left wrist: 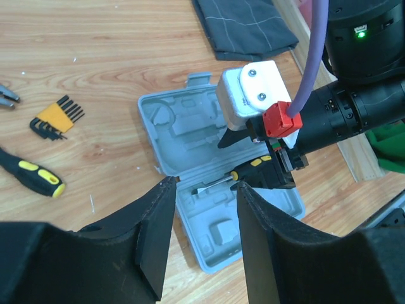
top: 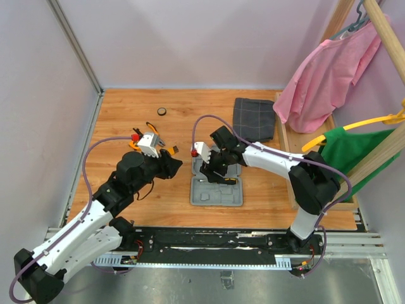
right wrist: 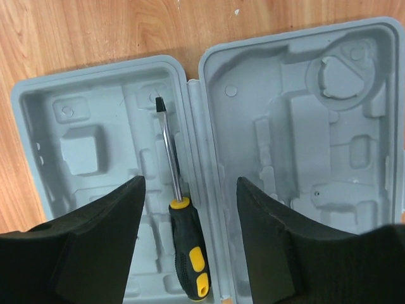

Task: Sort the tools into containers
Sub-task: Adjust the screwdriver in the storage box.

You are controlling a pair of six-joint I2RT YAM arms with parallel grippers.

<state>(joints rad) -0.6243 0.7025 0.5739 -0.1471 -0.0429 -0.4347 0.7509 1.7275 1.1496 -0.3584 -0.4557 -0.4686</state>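
My right gripper hangs spread over the open case, pinching nothing. The screwdriver lies inside, along the hinge, between the fingers but touching neither. It looks slanted across the moulding rather than sunk into a slot. If so, a finger could clip the handle as I lift and flick it out, or the lid could jam on it later.

My left gripper is also spread and empty, close to the right arm, so a careless reach risks a knock.

The right wrist view best shows how the blade sits. The left wrist view best shows the second screwdriver, hex keys and pliers loose on the table, toward its left edge.
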